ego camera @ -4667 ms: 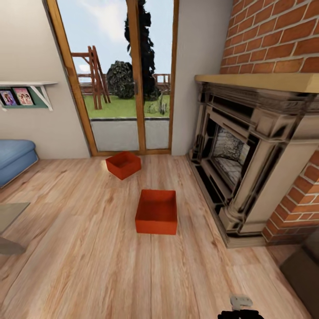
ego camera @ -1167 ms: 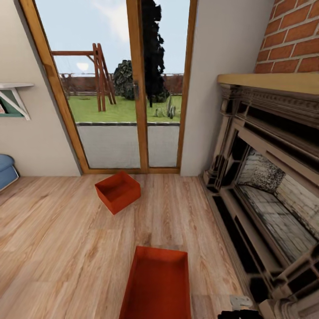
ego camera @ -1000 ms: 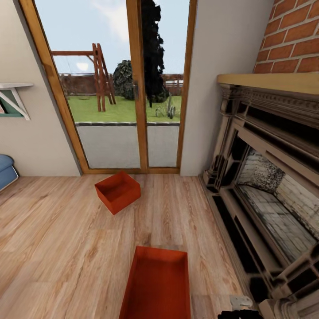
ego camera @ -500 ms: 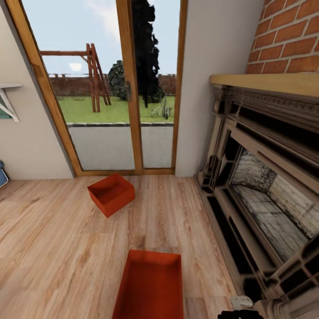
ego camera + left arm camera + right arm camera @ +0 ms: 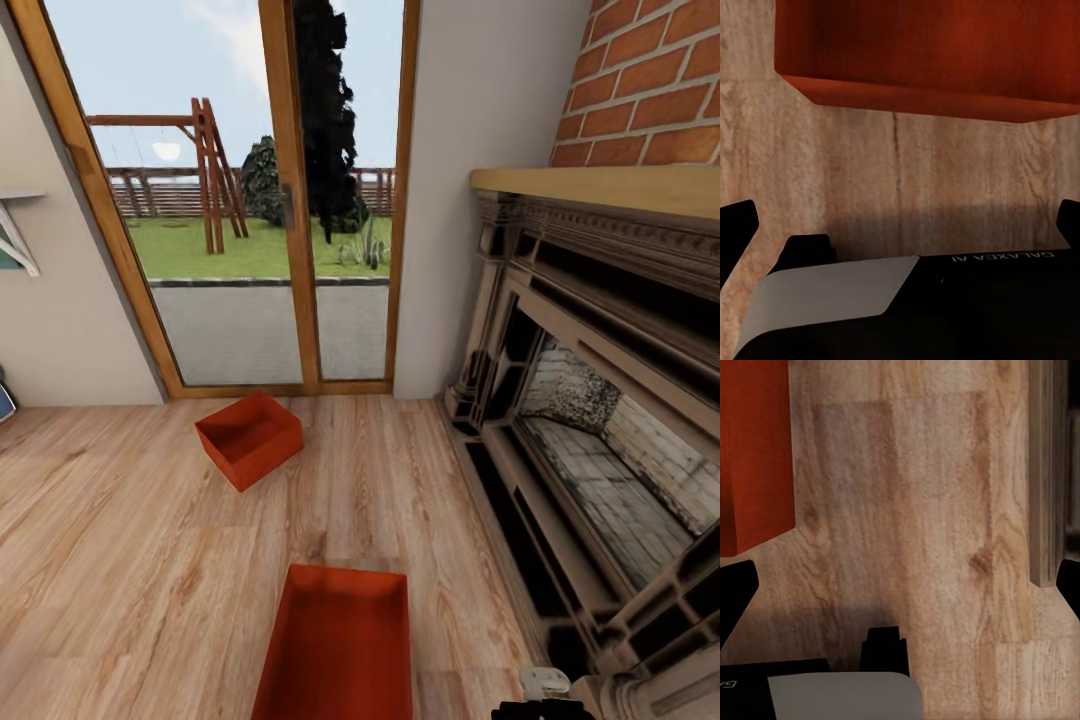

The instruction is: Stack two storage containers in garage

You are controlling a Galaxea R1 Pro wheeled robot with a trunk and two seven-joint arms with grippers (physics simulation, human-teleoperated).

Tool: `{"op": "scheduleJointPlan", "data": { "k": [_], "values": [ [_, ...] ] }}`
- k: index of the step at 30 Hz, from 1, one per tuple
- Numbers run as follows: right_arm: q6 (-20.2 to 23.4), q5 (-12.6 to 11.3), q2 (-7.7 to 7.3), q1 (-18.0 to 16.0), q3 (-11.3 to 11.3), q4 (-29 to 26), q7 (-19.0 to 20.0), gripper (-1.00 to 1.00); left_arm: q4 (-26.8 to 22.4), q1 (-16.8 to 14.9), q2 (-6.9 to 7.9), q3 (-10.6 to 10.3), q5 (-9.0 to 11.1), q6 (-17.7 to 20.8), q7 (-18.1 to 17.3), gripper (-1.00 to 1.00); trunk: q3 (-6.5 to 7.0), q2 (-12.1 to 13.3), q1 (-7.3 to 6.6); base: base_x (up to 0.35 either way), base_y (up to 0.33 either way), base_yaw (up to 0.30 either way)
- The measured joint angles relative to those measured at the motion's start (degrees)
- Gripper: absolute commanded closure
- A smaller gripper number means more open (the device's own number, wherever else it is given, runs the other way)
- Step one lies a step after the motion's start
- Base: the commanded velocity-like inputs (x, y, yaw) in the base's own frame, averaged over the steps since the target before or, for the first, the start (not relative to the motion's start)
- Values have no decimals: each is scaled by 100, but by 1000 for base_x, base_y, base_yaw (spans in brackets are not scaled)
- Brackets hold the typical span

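Two red-orange storage containers rest on the living room's wood-plank floor. The nearer container [image 5: 340, 645] lies open-topped at the bottom centre of the head view. The farther container [image 5: 248, 438] sits turned at an angle in front of the glass doors. In the left wrist view, my left gripper [image 5: 900, 225] hangs open above the planks, short of the near container's side wall [image 5: 922, 52]. My right gripper [image 5: 900, 585] is also open over bare planks, with that container's wall [image 5: 754, 450] to one side. Neither gripper holds anything.
A dark carved fireplace [image 5: 590, 420] with a brick chimney fills the right side, and its base edge [image 5: 1050, 472] lies close to my right gripper. Wood-framed glass doors [image 5: 290, 200] stand behind the containers. Open planks [image 5: 110, 560] stretch away on the left.
The camera came much closer to the containers over the last seconds and lately swung slightly right. The containers themselves have not moved on the floor.
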Motion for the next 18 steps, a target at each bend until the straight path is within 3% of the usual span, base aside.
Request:
{"op": "scheduleJointPlan", "data": {
  "k": [13,18],
  "values": [
    [0,0,-1,0,5,0,0,-100,-16,0,7,0,13,-1,-38,-100,15,0,0,0,1,-58],
    [-1,0,0,0,6,0,2,-100,-16,1,15,0,13,-1,-54,-100,15,0,0,0,226,-2]
  ]
}}
